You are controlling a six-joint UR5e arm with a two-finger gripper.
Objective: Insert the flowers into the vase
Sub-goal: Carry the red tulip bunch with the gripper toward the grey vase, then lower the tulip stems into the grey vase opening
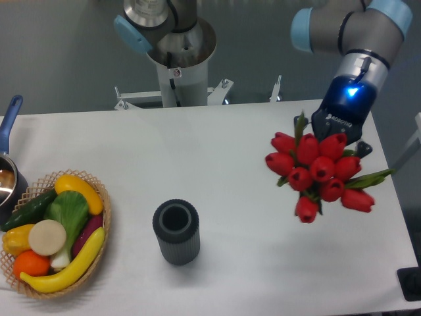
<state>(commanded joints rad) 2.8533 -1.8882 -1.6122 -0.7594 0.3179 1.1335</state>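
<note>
A bunch of red tulips, the flowers (314, 172), hangs in the air over the right side of the white table (223, 151), heads turned toward the camera. Green leaves stick out to its right and top. My gripper (337, 130) sits right behind the bunch and is shut on its stems; the blooms hide the fingers. The vase (176, 231), a dark grey ribbed cylinder with an open round mouth, stands upright near the table's front centre, well to the left of and below the flowers.
A wicker basket (99, 197) of vegetables and fruit sits at the front left. A blue-handled pot (9, 131) pokes in at the left edge. The arm's base column (177, 59) stands behind the table's far edge.
</note>
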